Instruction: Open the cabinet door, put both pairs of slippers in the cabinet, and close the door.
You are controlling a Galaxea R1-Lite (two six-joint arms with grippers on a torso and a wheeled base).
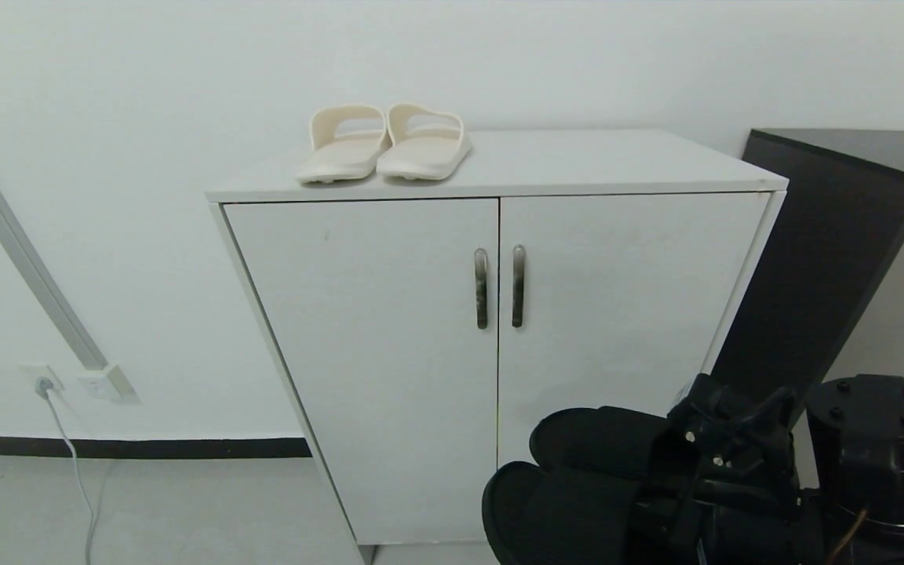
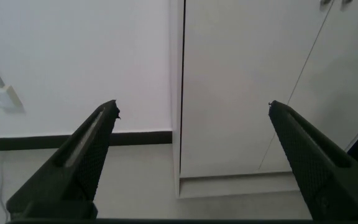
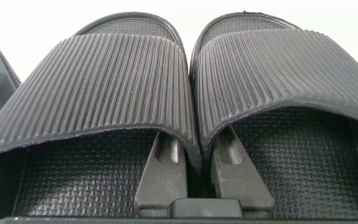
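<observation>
Black slippers [image 1: 570,490] in low right jaws

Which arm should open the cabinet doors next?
Left. The left gripper is open and empty, facing the shut cabinet. The right gripper is clamped on the black slippers, so it likely cannot grab a handle.

White wall [image 1: 107,118] with black baseboard [image 1: 130,447], pale grey floor [image 1: 185,510], wall socket [image 1: 42,378], dark unit [image 1: 836,259] at right
</observation>
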